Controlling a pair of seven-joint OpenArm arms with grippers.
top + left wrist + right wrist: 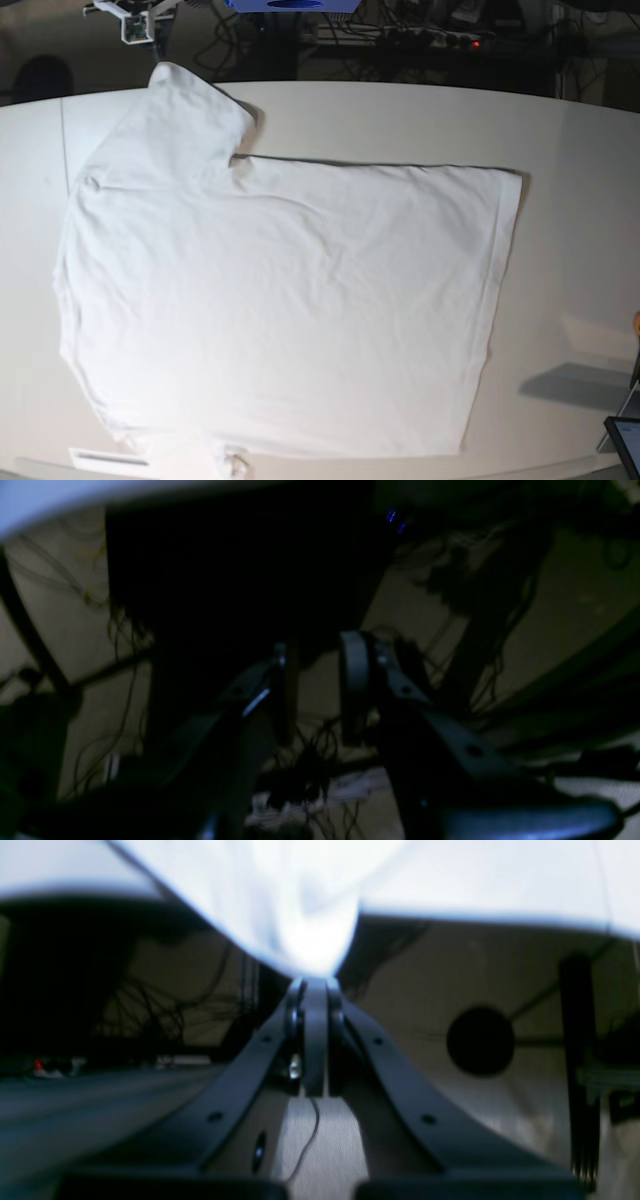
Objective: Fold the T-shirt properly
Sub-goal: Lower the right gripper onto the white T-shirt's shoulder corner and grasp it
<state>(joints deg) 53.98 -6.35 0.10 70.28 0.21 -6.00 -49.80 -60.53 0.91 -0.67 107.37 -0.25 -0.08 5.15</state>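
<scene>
White T-shirt [310, 905] pinched in the clamped right gripper [315, 990] (left gripper [320, 680] parted, empty, well apart)

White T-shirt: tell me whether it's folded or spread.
Spread. The plain white cotton T-shirt lies flat on the off-white tabletop, one sleeve out, with no fold visible.

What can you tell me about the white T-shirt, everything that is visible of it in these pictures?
The T-shirt is plain white, looks like soft cotton, and bears no print. In the base view it lies spread almost flat on the off-white table, with light wrinkles. One short sleeve points toward the far left corner; the hemmed bottom edge runs down the right side. At the near edge, a part hangs off the table. In the right wrist view, the right gripper is shut on a bunch of the white cloth.
</scene>
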